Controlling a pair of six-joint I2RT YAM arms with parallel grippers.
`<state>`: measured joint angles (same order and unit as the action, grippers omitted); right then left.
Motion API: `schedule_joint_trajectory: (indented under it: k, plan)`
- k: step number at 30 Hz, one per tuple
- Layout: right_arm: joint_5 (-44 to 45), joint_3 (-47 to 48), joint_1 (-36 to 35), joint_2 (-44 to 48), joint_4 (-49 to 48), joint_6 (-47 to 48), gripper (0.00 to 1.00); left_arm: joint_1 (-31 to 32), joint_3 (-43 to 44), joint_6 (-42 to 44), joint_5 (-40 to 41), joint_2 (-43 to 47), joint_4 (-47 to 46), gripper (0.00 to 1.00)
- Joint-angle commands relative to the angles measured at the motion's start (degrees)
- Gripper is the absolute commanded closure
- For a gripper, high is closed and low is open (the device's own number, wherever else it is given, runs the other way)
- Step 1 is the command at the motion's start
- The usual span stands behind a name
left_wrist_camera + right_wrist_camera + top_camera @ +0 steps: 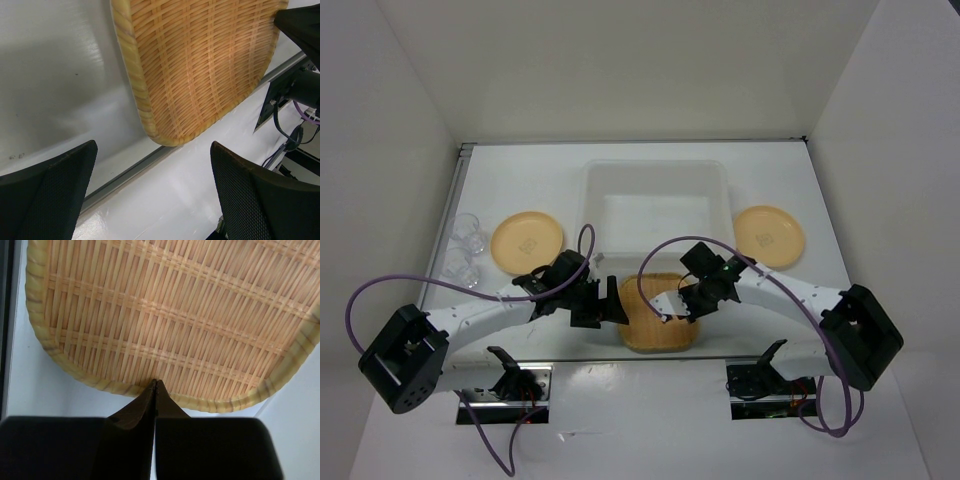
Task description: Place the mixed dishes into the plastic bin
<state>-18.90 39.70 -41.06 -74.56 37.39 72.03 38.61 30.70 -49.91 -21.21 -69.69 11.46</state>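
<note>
We judge the task barely begun. The plastic bin [655,220] at the upper centre of the overhead view holds nothing, and all five dishes lie on the table [520,180] outside it. The woven tray [662,330] sits just below the bin, at the table's near edge. One plate [527,242] lies left of the bin and the other plate [768,236] right of it. An upper cup [469,231] and a lower cup [459,266] stand at the far left (both clear, so easy to miss). Every dish has yet to go in, and the tray looks to be first.

Both arms curve inward from the lower corners of the frame toward the tray. The left gripper [610,305] hovers at the tray's left side with its jaws wide apart, and its wrist view shows the tray's corner ahead of them. The right gripper [156,386] has its fingers pressed together, with the tips at the tray's rim. We see nothing pinched between them.
</note>
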Motion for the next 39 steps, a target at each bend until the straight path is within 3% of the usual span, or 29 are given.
schedule_joint_trajectory:
  k: [1,16,39]
  plan:
    - [-0.09,-0.77,-0.43,-1.28,0.23,-0.40,1.00,0.24,-0.46,-0.54,0.12,-0.53,-1.53,0.00]
    - [-0.09,1.61,-0.43,-5.94,1.29,-1.01,1.00,0.24,2.00,-0.54,0.12,-0.53,-2.76,0.00]
    - [-0.09,2.13,-0.43,-7.00,1.81,-2.06,1.00,1.38,8.76,0.60,-3.05,-13.19,-7.95,0.02]
